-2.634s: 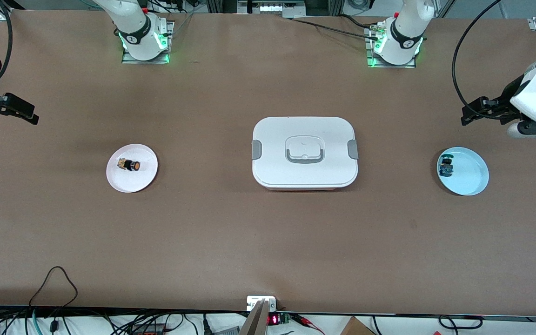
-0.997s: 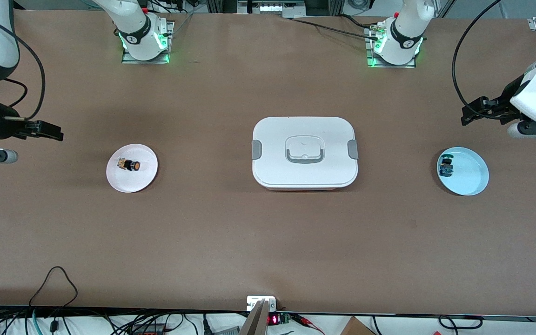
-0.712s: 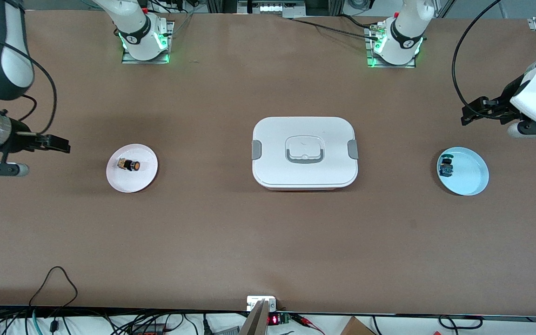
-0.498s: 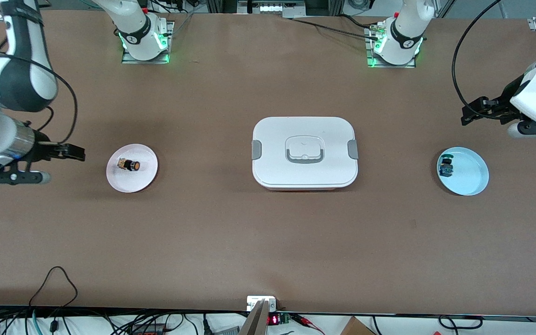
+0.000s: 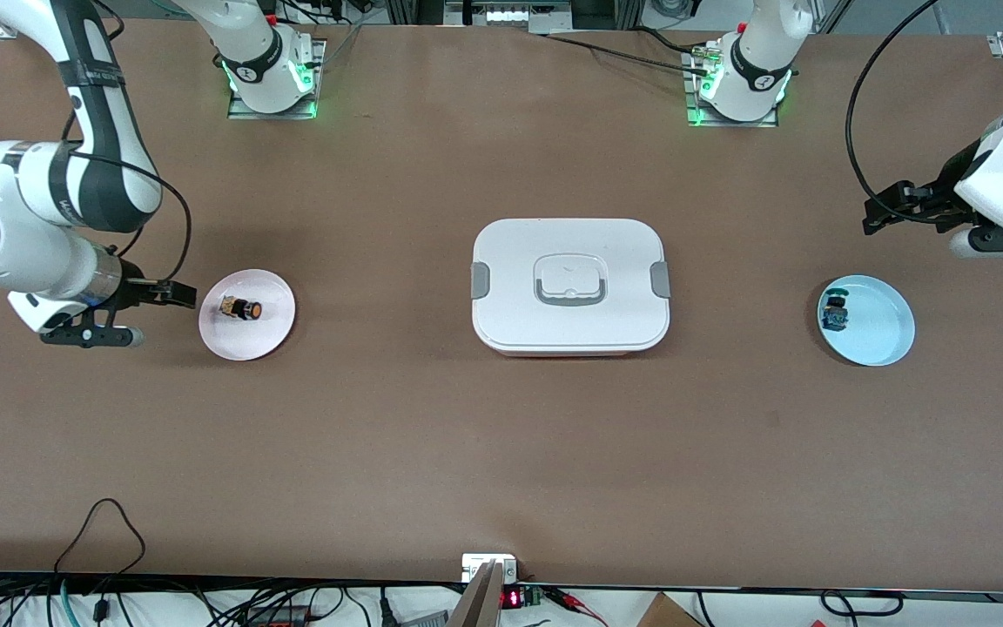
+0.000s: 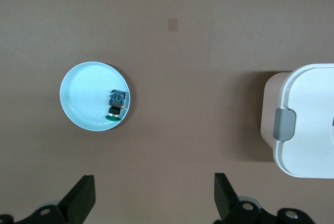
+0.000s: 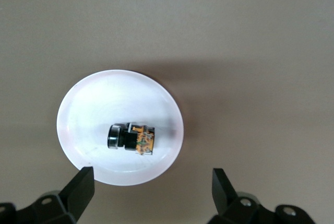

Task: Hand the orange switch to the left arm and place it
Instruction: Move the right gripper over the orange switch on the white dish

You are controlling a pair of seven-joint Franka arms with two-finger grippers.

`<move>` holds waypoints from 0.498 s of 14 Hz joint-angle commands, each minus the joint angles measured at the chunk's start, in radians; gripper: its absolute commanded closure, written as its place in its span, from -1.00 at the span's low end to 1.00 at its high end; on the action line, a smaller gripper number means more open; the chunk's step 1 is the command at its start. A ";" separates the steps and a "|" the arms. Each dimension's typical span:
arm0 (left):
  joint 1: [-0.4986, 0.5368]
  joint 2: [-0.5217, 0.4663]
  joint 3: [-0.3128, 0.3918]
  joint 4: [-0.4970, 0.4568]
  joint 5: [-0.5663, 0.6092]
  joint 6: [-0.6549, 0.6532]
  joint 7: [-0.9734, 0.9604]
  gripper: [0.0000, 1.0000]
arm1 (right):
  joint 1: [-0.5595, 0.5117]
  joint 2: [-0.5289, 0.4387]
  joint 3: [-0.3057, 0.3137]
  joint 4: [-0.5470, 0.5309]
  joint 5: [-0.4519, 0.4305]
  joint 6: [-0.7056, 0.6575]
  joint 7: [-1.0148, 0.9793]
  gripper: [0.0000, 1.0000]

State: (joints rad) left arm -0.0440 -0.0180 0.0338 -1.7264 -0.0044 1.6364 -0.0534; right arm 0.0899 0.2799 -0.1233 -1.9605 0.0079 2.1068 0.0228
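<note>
White right arm bent low | right end effector (image 5: 178,294) spread, beside plate (image 5: 271,338) | left end effector (image 5: 880,212) spread, waiting

**Orange switch on its plate, box at the table's middle, both arms at the ends**

The small black cylindrical push-button switch with an orange cap and tan body (image 5: 241,308) (image 7: 131,138) lies on its side on a small round white plate (image 5: 271,334) (image 7: 88,109), toward the right arm's end of the table.

The large white rounded-rectangular lidded box (image 5: 569,285) (image 6: 308,119), with grey side clips and a grey-rimmed recessed handle on top, sits closed at the middle of the table, well apart from the switch.

The right gripper (image 5: 172,295) (image 7: 151,192) hangs with fingers spread just beside the plate's rim. The left gripper (image 5: 880,209) (image 6: 154,200), fingers spread, waits over the left arm's end of the table.
</note>
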 commanded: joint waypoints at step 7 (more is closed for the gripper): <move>-0.005 0.001 -0.002 0.019 0.027 -0.021 -0.003 -1.00 | 0.040 0.088 0.002 -0.037 0.024 0.107 0.035 -1.00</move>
State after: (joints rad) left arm -0.0440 -0.0180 0.0337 -1.7264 -0.0044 1.6364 -0.0534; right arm 0.1286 0.3575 -0.1187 -1.9902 0.0177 2.1814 0.0452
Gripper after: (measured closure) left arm 0.000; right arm 0.000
